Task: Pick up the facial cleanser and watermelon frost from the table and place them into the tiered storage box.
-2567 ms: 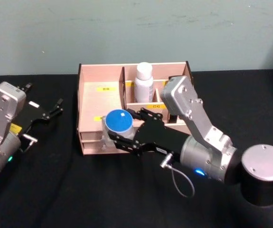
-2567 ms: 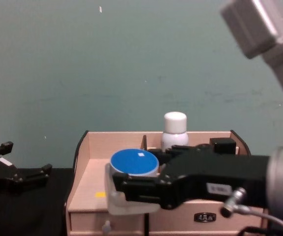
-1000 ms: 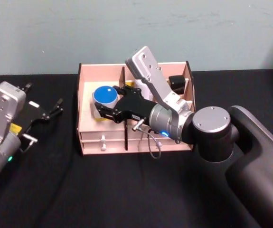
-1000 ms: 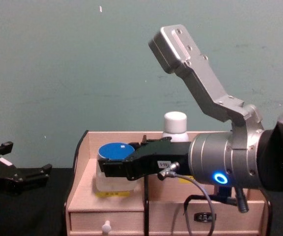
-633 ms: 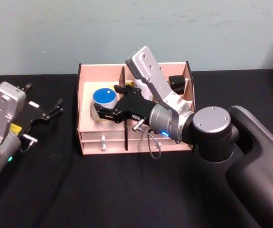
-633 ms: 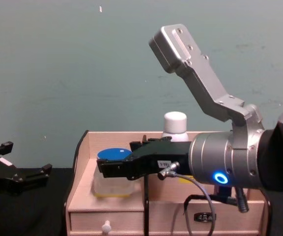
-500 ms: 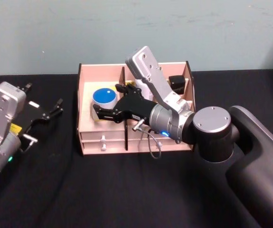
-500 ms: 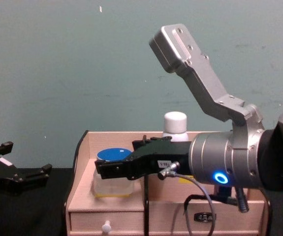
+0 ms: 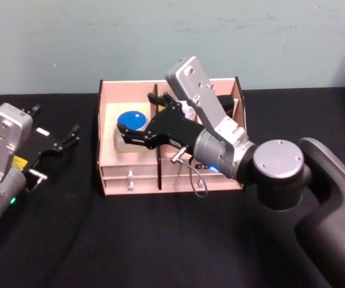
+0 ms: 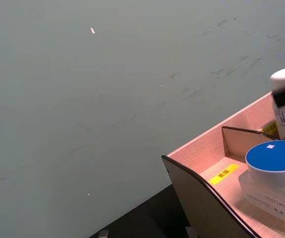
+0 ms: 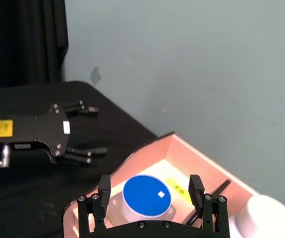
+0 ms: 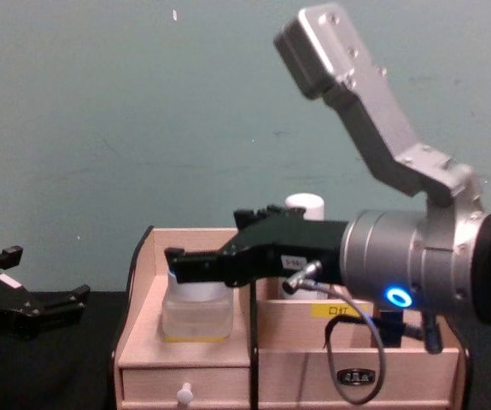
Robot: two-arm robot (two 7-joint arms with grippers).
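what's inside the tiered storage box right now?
In the tiered storage box, the left compartment holds a blue-lidded jar, released beneath the open right tool. Further right stands a white bottle, mostly covered by the arm. The drawer's contents are hidden.

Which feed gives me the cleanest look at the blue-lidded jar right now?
Left wrist view: the blue-lidded jar stands unobstructed in the tiered storage box. Right wrist view frames its lid between the open right gripper fingers. In head and chest views that gripper partly hides it.

The tiered storage box (image 9: 110, 168) looks like pale, smooth wood. The jar (image 12: 195, 314) has see-through plastic under a shiny blue lid (image 11: 146, 195). A matt black cloth (image 9: 130, 240) covers the counter.
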